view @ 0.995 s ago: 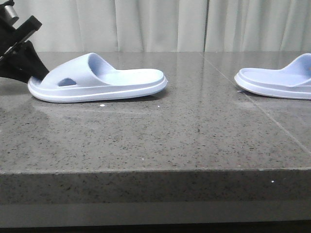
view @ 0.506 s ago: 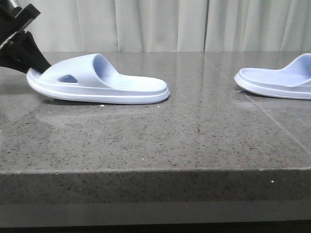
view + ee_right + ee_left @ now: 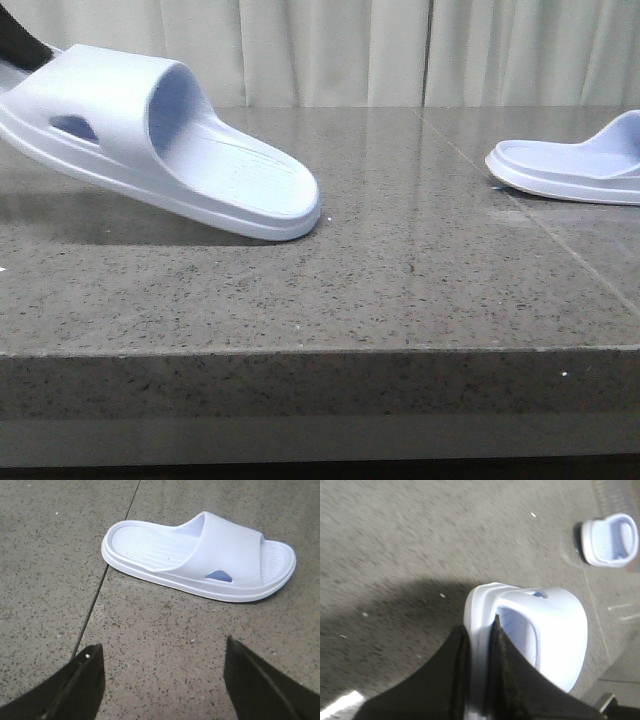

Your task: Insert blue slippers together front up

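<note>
Front view shows the left pale lavender-blue foam slipper (image 3: 160, 140) lifted at its toe end, tilted, with the heel end low, at or just above the grey speckled stone surface (image 3: 400, 290). The left tool (image 3: 479, 645) is clamped on the toe rim of this slipper, so its long axis runs straight away from the tool toward the second pale blue foam slipper (image 3: 575, 165), which lies flat, well apart on the right. The right tool (image 3: 160, 680) hangs with its fingers wide apart just before that second slipper (image 3: 200, 555), whose long axis lies across it. The right arm is nearer to it. Both have a wide strap, an oval side hole and a ridged footbed.
</note>
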`<state>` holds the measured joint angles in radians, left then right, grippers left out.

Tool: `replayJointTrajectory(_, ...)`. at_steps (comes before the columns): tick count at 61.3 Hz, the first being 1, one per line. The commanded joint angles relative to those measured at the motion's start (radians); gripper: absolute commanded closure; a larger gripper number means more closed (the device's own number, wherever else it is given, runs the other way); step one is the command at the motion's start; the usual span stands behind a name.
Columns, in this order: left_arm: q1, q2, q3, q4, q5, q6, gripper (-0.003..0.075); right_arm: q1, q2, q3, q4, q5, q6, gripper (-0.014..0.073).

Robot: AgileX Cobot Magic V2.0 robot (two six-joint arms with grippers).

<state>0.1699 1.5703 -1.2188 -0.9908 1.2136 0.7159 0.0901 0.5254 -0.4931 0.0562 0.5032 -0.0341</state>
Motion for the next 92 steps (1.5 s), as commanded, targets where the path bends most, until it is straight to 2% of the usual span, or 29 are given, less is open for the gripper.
replayJointTrajectory(1,0.003,-0.053,0.011,-0.117,0.014,0.039,0.0741,-0.016,0.033,-0.103,0.003,-0.004,0.010,0.0074)
replayJointTrajectory(15,0.003,-0.053,0.011,-0.119,0.014,0.039,0.0741,-0.163,0.219,-0.233,-0.028,0.126,0.025,0.0078)
replayJointTrajectory(34,0.003,-0.053,0.011,-0.119,0.014,0.039,0.0741,-0.378,0.517,-0.422,0.105,0.215,0.002,0.0078)
replayJointTrajectory(49,0.003,-0.053,0.011,-0.119,0.014,0.039,0.0741,-0.537,0.715,-0.558,0.307,0.276,-0.158,0.0078)
replayJointTrajectory(58,0.003,-0.053,0.011,-0.119,0.014,0.039,0.0741,-0.635,0.826,-0.631,0.510,0.346,-0.370,0.0078)
replayJointTrajectory(68,0.003,-0.053,0.011,-0.119,0.014,0.039,0.0741,-0.662,0.971,-0.712,0.661,0.402,-0.493,0.0078)
replayJointTrajectory(76,0.003,-0.053,0.011,-0.119,0.014,0.039,0.0741,-0.660,1.074,-0.788,0.702,0.445,-0.529,0.0078)
replayJointTrajectory(92,0.003,-0.053,0.011,-0.119,0.014,0.039,0.0741,-0.658,1.221,-0.926,0.703,0.502,-0.531,0.0078)
